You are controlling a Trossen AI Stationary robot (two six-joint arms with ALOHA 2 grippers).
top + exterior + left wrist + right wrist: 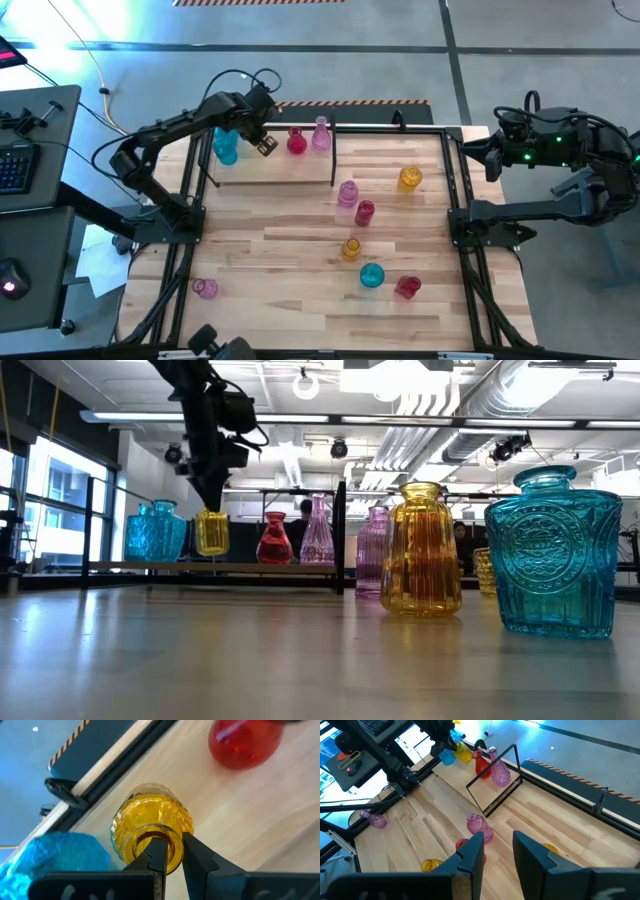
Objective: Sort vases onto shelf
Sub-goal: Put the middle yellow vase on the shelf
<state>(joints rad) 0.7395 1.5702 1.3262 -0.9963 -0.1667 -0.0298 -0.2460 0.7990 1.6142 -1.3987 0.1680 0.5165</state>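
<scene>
Pinched on the rim of a small yellow vase (150, 827), the left pincer (172, 855) has one finger inside the neck and one outside. That vase stands or hangs just over the wooden plank of the shelf (275, 170); whether it touches the plank cannot be told. On the shelf it sits between a blue vase (226, 146) and a red vase (296, 141), with a tall pink vase (320, 134) beyond the red one.

Out on the tabletop (300, 250), more vases stand scattered: a pink one (347, 193), a red one (364, 212), a small amber one (351, 248), a blue one (371, 275), another red one (406, 287), an amber one (410, 178) and a pink one (205, 289) near the left front corner.

High over the tabletop's right edge, the right pincer (497, 847) hangs with its fingers apart, holding nothing.
</scene>
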